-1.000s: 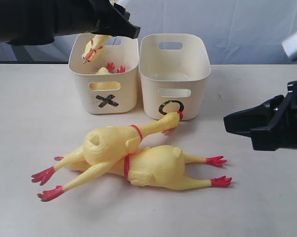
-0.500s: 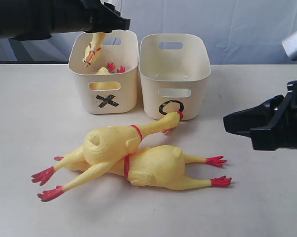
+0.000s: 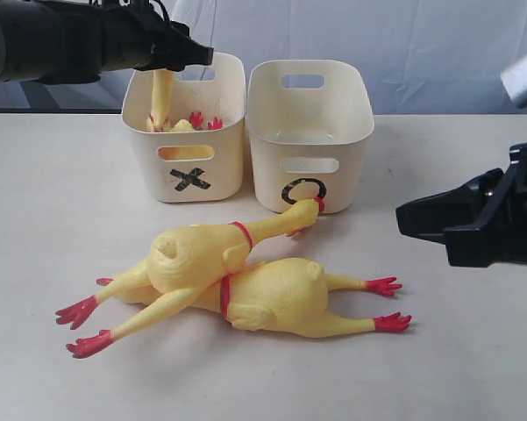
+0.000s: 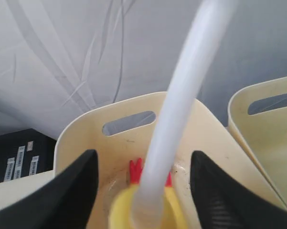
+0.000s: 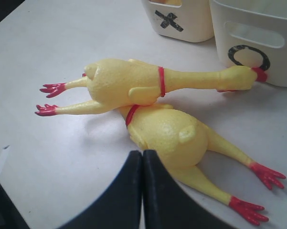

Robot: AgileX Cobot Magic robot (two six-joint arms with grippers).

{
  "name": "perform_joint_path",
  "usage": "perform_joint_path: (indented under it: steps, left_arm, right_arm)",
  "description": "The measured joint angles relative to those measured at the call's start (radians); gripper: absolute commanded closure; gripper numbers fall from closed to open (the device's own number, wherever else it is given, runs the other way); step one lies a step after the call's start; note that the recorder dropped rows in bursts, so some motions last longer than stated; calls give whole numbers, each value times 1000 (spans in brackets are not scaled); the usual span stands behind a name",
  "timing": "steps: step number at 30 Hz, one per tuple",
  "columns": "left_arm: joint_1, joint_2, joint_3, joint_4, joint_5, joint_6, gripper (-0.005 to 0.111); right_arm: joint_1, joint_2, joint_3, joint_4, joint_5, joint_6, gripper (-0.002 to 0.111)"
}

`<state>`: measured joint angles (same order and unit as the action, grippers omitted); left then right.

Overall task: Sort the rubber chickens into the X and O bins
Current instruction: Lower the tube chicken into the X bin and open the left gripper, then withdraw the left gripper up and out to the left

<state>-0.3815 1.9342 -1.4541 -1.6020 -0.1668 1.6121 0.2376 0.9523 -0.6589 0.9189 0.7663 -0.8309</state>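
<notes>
Nearest, on the table (image 3: 456, 351), two rubber chickens lie crossed. The lower chicken (image 3: 285, 298) points its red feet right. The upper chicken (image 3: 197, 254) rests across it with its feet to the left and its beak touching the front wall of the O bin (image 3: 272, 167). Off to the right, clear of both, the right gripper (image 5: 142, 157) hovers with its jaws pressed together, holding nothing. Farther back, the X bin (image 3: 228, 167) stands just left of the O bin. Over the X bin, the left gripper (image 4: 144, 157) has its jaws spread wide (neither pad touches anything). Between them runs the white tube (image 4: 181, 95) of the slim chicken (image 3: 162, 92), which stretches straight down into the X bin beside the fourth chicken (image 3: 182, 127).
</notes>
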Motion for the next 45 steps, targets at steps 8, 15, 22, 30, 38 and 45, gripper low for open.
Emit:
perform_joint_path:
  steps: [8,15,22,30,38,45]
  left_arm:
    - [0,0,0,-26,-22,0,40]
    - [0,0,0,-26,-32,0,40]
    - [0,-30,12,-26,-43,28,44]
    - [0,-139,68,-120,-168,228,89]
    - [0,-290,205,-131,-263,337,107]
    - [0,-402,397,-133,-384,384,107]
  right_arm:
    - [0,0,0,0,0,0,109]
    - [0,0,0,0,0,0,109]
    - [0,0,0,0,0,0,109]
    - [0,0,0,0,0,0,109]
    - [0,0,0,0,0,0,109]
    - [0,0,0,-9,0,0,109]
